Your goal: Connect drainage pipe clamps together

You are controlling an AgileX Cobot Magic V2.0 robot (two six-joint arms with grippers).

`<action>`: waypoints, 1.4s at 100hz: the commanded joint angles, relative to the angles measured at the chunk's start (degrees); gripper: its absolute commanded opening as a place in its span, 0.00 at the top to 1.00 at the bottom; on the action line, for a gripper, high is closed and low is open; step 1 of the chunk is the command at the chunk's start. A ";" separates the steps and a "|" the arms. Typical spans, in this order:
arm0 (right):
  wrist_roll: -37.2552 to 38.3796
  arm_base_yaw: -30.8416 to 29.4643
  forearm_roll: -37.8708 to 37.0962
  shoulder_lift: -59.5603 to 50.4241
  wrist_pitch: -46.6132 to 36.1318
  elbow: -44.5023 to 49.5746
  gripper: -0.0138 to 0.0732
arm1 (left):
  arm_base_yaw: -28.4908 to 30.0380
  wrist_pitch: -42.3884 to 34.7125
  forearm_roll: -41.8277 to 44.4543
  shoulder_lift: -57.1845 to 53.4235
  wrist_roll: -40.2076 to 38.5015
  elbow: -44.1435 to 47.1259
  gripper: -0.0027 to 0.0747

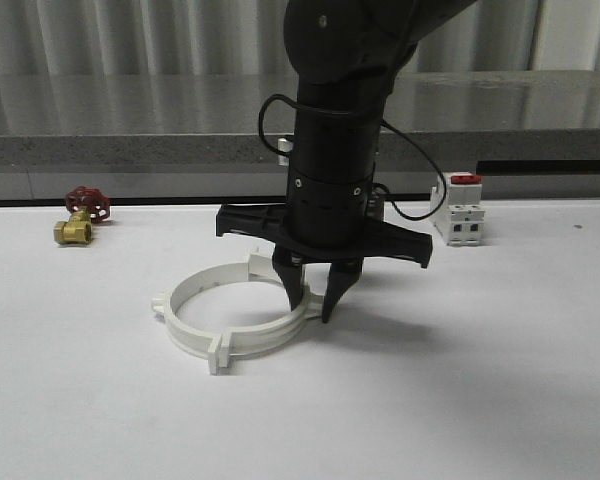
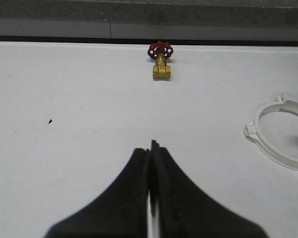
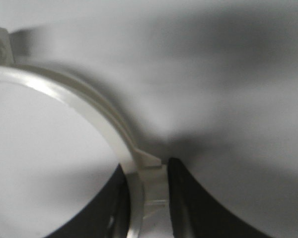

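Right gripper (image 1: 315,303) is down on the clamps (image 1: 235,312), fingers straddling the ring's wall on the side nearest the breaker (image 1: 460,208). In the right wrist view the white band (image 3: 89,111) runs between the two dark fingers (image 3: 186,191), which look pinched on it just below a small tab. So it is gripping the ring, narrow.

The clamps lie flat on the table (image 1: 500,380), between the valve (image 1: 80,215) and the breaker, nearer the camera than both. The two halves already form a full ring, with tabs sticking out at the seams.

Left gripper (image 2: 151,148) hangs over bare table, fingers pressed together with nothing between them, well apart from the ring; the valve lies ahead of it.

Step looks like seating the last joint, close to done. Can't tell if the seam under the fingers is fully latched. Next move likely calls for a firm squeeze or push at that seam, then release without dragging the ring.
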 commanded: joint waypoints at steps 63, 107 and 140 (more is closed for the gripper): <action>-0.01 0.02 0.02 -2.86 -1.07 -1.40 0.45 | 0.03 -3.97 -0.16 0.30 0.04 -1.48 0.99; -2.25 -0.03 0.02 -3.41 -0.38 -1.40 0.43 | 0.03 -3.97 -0.16 0.30 0.04 -1.48 0.99; -9.05 -1.02 -0.17 -10.33 -0.12 -1.40 0.30 | 0.03 -3.97 -0.16 0.30 0.04 -1.48 0.99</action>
